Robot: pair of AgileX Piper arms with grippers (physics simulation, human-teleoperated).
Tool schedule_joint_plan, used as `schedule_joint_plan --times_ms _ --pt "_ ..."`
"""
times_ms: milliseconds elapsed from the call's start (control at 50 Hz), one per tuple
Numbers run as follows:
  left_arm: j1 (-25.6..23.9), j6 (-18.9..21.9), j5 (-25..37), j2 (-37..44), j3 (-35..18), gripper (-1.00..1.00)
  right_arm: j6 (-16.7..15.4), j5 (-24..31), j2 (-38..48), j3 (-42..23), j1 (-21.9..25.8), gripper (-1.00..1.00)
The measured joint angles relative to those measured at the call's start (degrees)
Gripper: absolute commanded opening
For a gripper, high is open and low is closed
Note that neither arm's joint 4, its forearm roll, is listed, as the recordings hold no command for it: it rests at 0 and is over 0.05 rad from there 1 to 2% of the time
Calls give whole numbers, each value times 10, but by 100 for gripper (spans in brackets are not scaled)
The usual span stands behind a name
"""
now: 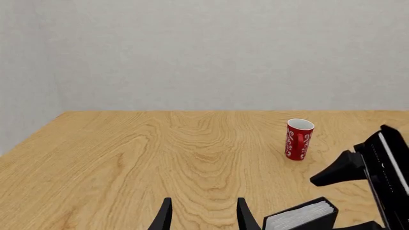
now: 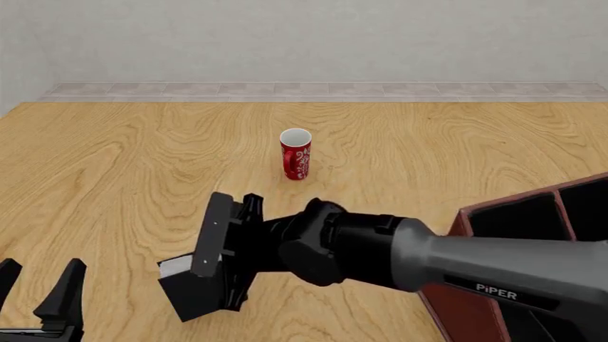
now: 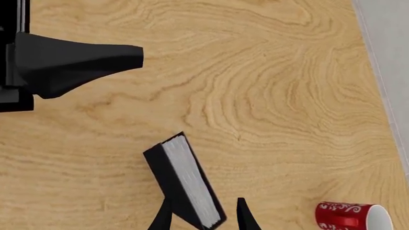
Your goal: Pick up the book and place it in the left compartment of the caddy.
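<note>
The black book with its white page edge stands tilted on the wooden table at the front left, also seen in the right wrist view and the left wrist view. My right gripper reaches across from the right and is open, its fingers straddling one end of the book with a gap on each side. My left gripper is open and holds nothing, near the front left corner and short of the book. The reddish-brown caddy sits at the front right, largely behind the right arm. Its left compartment shows partly.
A red patterned cup stands upright mid-table, beyond the book. The left wrist view shows the cup past a finger of the right gripper. A grey wall closes the table's far side.
</note>
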Motion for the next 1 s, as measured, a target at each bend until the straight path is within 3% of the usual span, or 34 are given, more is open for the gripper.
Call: schedule_joint_plan --times_ms 440,1000 --pt "0 0 0 0 0 100 -15 1 16 0 -17 100" --pt "0 0 0 0 0 100 -11 -9 32 7 -16 100"
